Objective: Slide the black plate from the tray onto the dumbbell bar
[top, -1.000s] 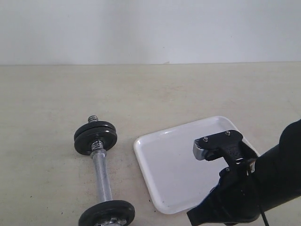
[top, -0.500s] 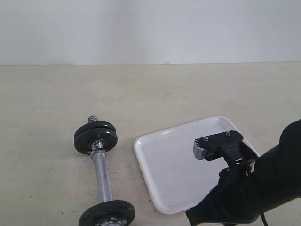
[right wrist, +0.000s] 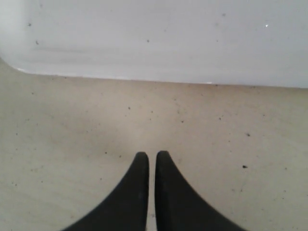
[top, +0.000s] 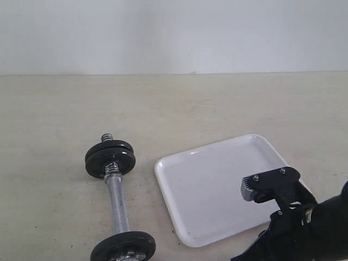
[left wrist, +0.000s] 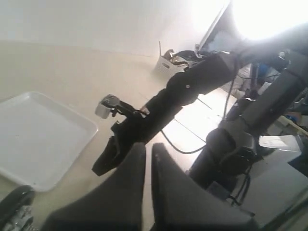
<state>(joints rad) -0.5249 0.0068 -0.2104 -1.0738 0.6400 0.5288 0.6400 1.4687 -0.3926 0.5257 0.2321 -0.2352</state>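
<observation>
- The tray (top: 206, 190) lies bare on the desk (top: 54, 119), with no disc in it.
- The dumbbell bar (top: 117, 201) lies just beside the tray. Its far end carries two discs stacked face to face, and the outer one looks to be the black plate (top: 109, 144), threaded on behind the bare screw tip. I cannot tell from here how tightly it sits.
- A single disc (top: 124, 246) sits at the near end.
- The right gripper (right wrist: 151, 156) has its jaws pressed together but for a thin slit, pinching nothing. It hangs over bare desk just beside the tray's rim.
- The left gripper (left wrist: 148, 146) has its jaws drawn together too, and they are empty. It is up off the desk, looking across at the right arm (left wrist: 183, 91).
- Judgement: the plate seems to be on the bar, so what remains is getting clear.
- To do that well, keep the right jaws together and lift before moving sideways, so nothing catches the tray's low rim and drags the tray towards the bar.
- Stay away from the bar: a knock could roll it, and no collar shows outside the plate to hold it on.
</observation>
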